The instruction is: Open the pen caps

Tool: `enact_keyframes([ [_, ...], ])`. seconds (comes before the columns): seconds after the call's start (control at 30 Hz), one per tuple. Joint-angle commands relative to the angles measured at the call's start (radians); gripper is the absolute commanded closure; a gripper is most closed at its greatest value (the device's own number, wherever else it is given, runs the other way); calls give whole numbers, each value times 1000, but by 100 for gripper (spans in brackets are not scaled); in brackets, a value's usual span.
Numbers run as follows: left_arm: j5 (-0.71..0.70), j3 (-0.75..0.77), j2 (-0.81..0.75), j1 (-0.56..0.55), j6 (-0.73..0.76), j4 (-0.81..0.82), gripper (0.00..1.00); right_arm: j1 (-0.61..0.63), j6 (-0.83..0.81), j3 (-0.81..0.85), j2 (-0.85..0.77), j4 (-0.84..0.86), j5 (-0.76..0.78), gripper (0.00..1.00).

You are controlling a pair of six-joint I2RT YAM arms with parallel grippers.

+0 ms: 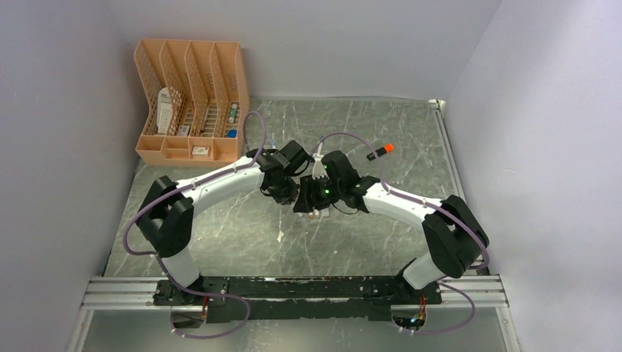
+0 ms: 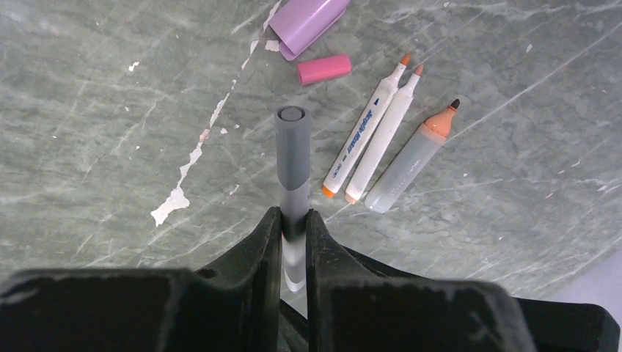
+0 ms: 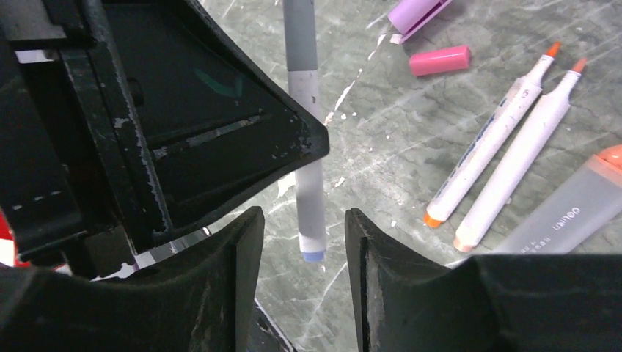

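My left gripper [image 2: 294,216] is shut on a white pen [image 3: 306,117], held off the table with its grey cap [image 2: 292,143] sticking out past the fingertips. In the right wrist view the pen's other end, with a small blue tip [image 3: 313,256], hangs between the fingers of my right gripper [image 3: 304,246]. That gripper is open, with a gap on each side of the pen. A loose pink cap [image 2: 323,69] and a loose purple cap [image 2: 304,22] lie on the table beyond. In the top view both grippers meet mid-table [image 1: 308,192].
Two uncapped white pens [image 2: 374,136] and a translucent grey marker with an orange tip [image 2: 411,163] lie side by side to the right. A black marker with an orange end [image 1: 380,152] lies farther back. A peach file rack [image 1: 192,99] stands at the back left.
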Motion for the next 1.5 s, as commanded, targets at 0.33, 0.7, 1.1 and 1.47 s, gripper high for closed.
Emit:
enact_keyframes([
  [0.33, 221, -65, -107, -29, -46, 202, 87, 5, 60, -60, 15, 121, 83, 67],
  [0.7, 240, -65, -124, -27, -53, 223, 88, 4, 40, -80, -10, 74, 151, 75],
  [1.1, 259, -108, -149, -20, 141, 439, 72, 3, 48, -89, -122, 43, 120, 100],
  [1.47, 329, -309, -363, -10, 411, 782, 5, 1, 33, -121, -386, -139, 190, 100],
])
